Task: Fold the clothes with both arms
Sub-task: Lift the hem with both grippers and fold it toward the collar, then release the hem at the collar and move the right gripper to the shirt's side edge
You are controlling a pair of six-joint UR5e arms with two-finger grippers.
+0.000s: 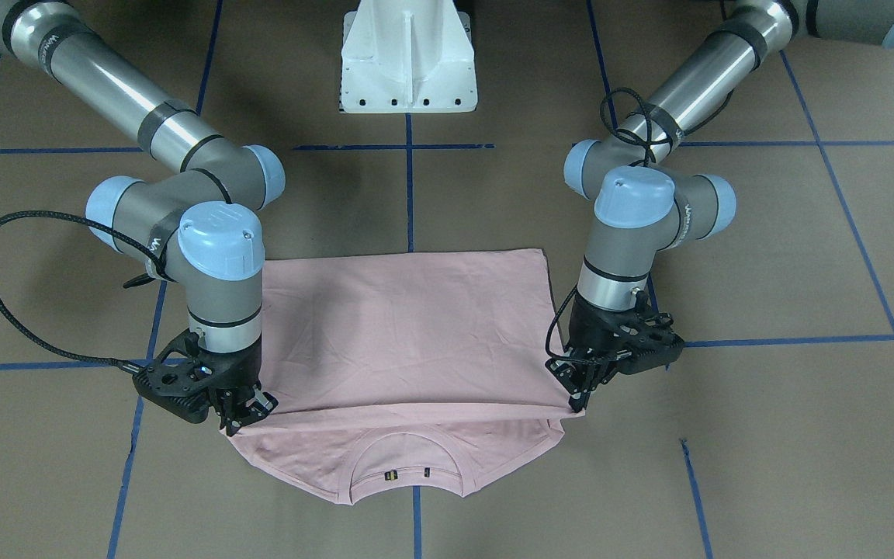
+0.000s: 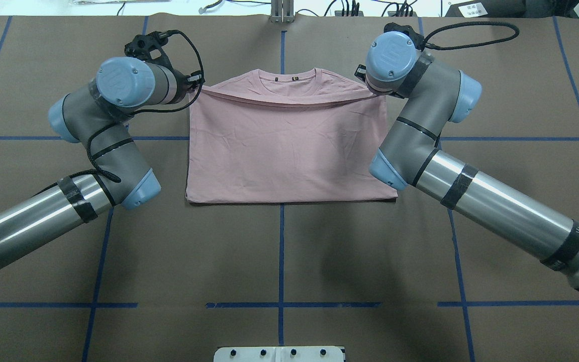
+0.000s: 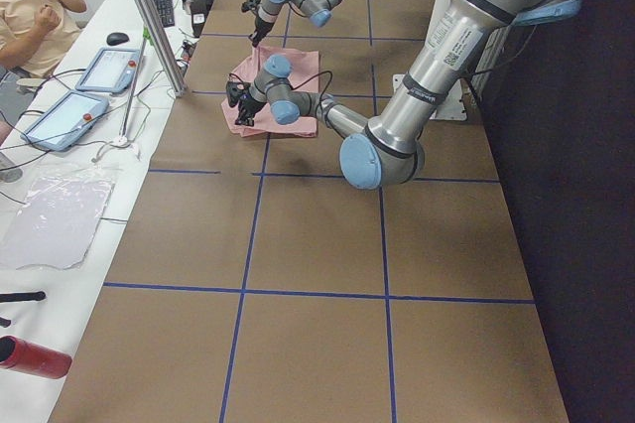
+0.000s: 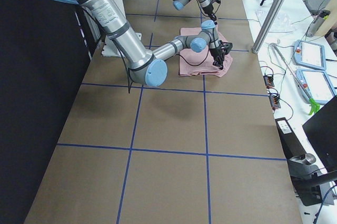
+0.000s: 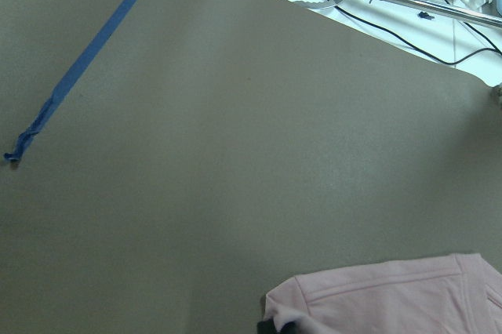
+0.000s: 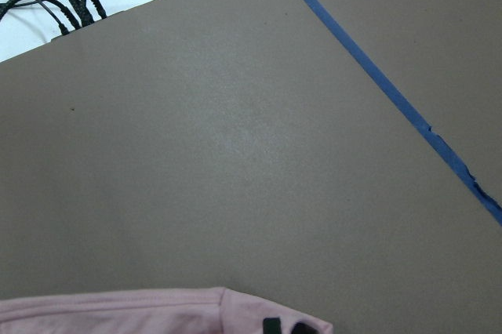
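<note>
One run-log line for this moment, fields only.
T-shirt: lower half folded over, collar uncovered | left gripper: shut on folded layer's corner | right gripper: shut on opposite corner

**Location: robotics laboratory, two-arm test cell.**

A large table (image 2: pixel 279 251) covered in brown paper is marked with a blue tape grid (image 2: pixel 294 304). In the overhead view a white pedestal (image 2: pixel 279 354) stands at its 6 o'clock edge, with the left arm (image 2: pixel 18 226) entering from 8 o'clock and the right arm (image 2: pixel 510 211) from 4 o'clock. In the exterior left view a white side bench (image 3: pixel 94 175) at 9 o'clock carries touchscreen pendants (image 3: pixel 107 69) and a keyboard (image 3: pixel 162 4). An operator (image 3: pixel 35 11) sits at 10 o'clock.
</note>
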